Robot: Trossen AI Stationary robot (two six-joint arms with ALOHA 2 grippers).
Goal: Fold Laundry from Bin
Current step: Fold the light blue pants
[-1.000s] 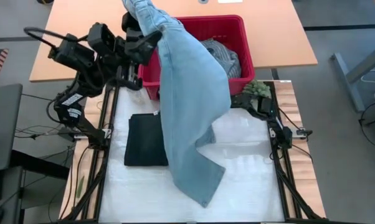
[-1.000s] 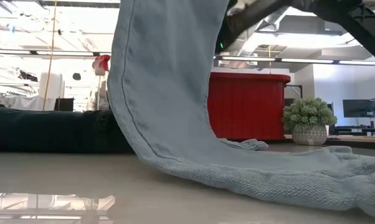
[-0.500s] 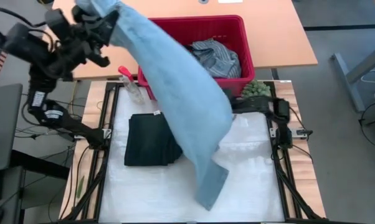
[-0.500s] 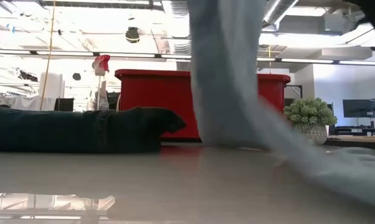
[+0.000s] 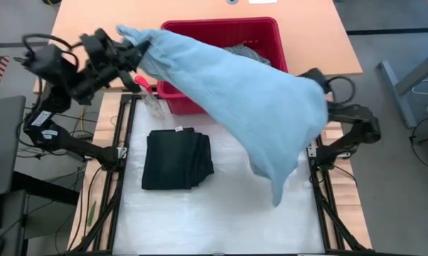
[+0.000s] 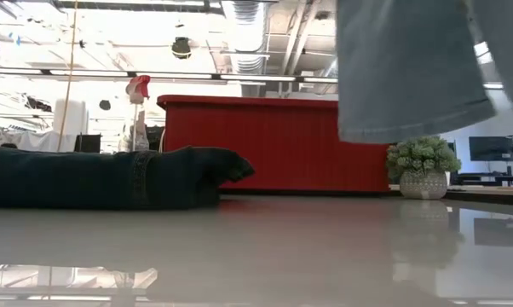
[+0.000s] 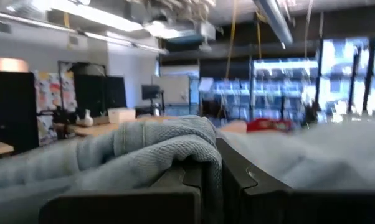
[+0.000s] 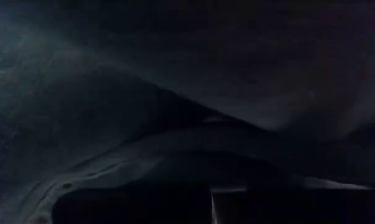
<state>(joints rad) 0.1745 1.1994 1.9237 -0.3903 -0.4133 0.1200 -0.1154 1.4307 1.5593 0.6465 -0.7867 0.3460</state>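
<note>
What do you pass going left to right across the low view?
Folded dark garment → red bin → hanging jeans → small potted plant.

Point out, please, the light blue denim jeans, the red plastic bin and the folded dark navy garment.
Light blue denim jeans [image 5: 249, 99]: high view, middle of the hanging cloth.
Red plastic bin [image 5: 221, 25]: high view, far rim.
Folded dark navy garment [image 5: 173, 160]: high view, its top face.
</note>
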